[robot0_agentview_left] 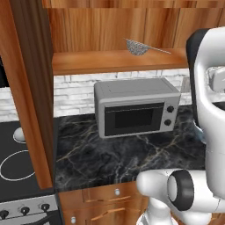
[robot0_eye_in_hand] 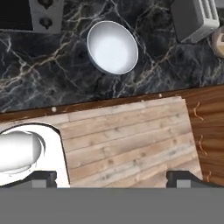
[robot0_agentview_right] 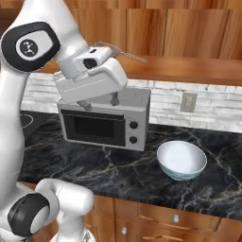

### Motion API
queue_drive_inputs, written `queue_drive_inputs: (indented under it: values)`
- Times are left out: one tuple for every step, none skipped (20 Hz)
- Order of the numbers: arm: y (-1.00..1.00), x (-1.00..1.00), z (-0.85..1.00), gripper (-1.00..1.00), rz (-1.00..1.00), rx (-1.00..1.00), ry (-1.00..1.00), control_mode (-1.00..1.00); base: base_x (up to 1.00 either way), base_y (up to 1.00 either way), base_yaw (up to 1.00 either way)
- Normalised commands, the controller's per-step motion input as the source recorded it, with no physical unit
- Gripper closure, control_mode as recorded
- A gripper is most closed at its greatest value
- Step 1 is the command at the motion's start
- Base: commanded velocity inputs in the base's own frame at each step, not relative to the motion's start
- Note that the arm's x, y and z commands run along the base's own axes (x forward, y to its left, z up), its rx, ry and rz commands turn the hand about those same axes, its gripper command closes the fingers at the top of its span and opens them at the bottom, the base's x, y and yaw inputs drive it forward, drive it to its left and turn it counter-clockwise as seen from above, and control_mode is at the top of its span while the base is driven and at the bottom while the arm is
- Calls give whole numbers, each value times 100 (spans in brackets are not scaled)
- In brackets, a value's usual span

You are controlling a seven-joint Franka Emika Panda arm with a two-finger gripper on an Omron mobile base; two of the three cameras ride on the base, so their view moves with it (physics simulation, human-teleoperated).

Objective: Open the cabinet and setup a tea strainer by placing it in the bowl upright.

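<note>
The cabinet (robot0_agentview_left: 118, 61) stands open, its door (robot0_agentview_left: 30, 88) swung out at the left, and its shelf (robot0_agentview_right: 189, 68) is bare wood. The tea strainer (robot0_agentview_left: 138, 47), a small grey mesh cup with a thin handle (robot0_agentview_right: 128, 56), lies on that shelf. The white bowl (robot0_agentview_right: 181, 159) sits upright on the black marble counter, to the right of the microwave (robot0_agentview_right: 104, 125). My gripper (robot0_agentview_right: 100, 102) hangs in front of the shelf, above the microwave, pointing down. It is open with nothing between its tips (robot0_eye_in_hand: 112, 179). Far below it lies the bowl (robot0_eye_in_hand: 113, 47).
A stove (robot0_agentview_left: 17, 162) adjoins the counter at the left, behind the open door. A toaster (robot0_eye_in_hand: 194, 17) stands on the counter past the bowl. A wall outlet (robot0_agentview_right: 188, 102) sits on the brick backsplash. Drawer fronts (robot0_agentview_right: 175, 218) run below the counter edge.
</note>
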Motion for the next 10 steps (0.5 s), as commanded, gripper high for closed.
queue_drive_inputs:
  values:
    - [24,34,-19,-100,17,5,-18,-100,0,0,0]
    - [28,29,-16,-100,19,5,-20,-100,0,0,0]
    - [26,29,-19,-100,19,4,-22,-100,0,0,0]
    - [24,30,-21,-100,20,3,-22,-100,0,0,0]
    - [24,29,-22,-100,21,1,-22,-100,0,0,0]
    - [20,21,-16,-100,26,0,-22,-100,0,0,0]
    - [18,2,-1,-100,31,0,-19,-100,0,0,0]
    - [24,9,0,-100,32,0,-11,-100,0,0,0]
    - [29,16,0,-100,33,-2,-10,-100,0,0,0]
    - [34,16,0,-100,35,-5,-13,-100,0,0,0]
